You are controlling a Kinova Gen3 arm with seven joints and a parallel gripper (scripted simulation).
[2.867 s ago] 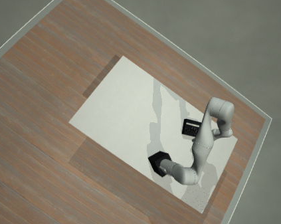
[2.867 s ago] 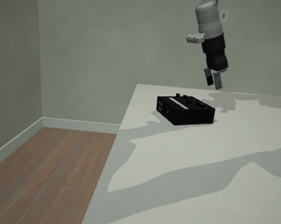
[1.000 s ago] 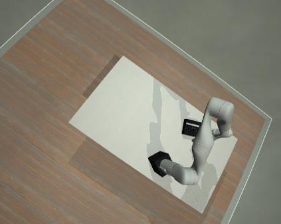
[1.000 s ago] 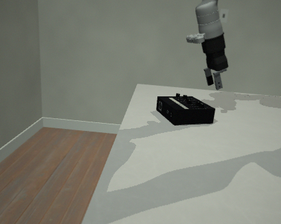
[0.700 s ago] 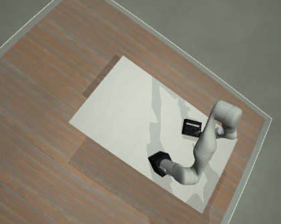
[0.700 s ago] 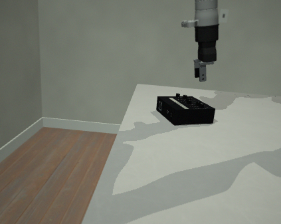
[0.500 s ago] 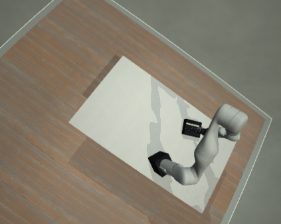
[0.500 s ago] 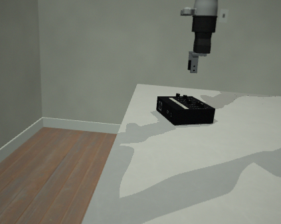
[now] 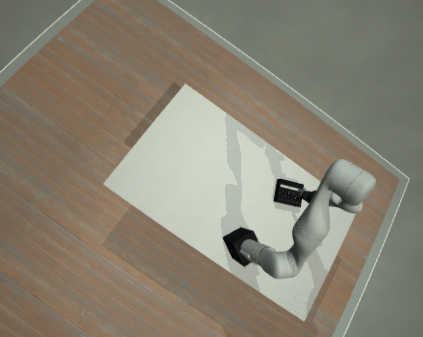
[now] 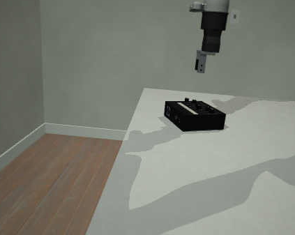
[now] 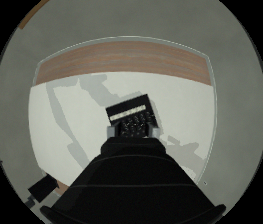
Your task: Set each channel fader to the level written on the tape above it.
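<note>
One black boxy lighting desk (image 9: 281, 200) (image 10: 203, 122) (image 11: 126, 109) is sitting below my wide-apart grey metal pincer (image 10: 201, 62) (image 11: 133, 127); I should be squaring up over one fader cap before lowering gently

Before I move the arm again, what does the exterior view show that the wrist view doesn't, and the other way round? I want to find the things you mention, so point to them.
Only exterior: the height gap between the open gripper (image 10: 200, 62) (image 11: 133, 131) and the lighting desk (image 10: 203, 122) (image 11: 151, 107), the desk's side walls, and a wall plate (image 10: 235, 16) behind the arm.

Only wrist: both fingers apart, with part of the desk seen between them, and the table's far edge with floor beyond.

Both: the desk, its pale tape strip (image 10: 187, 108) (image 11: 128, 113), and the table (image 10: 157, 179) (image 11: 91, 135). Neither makes the levels readable.
</note>
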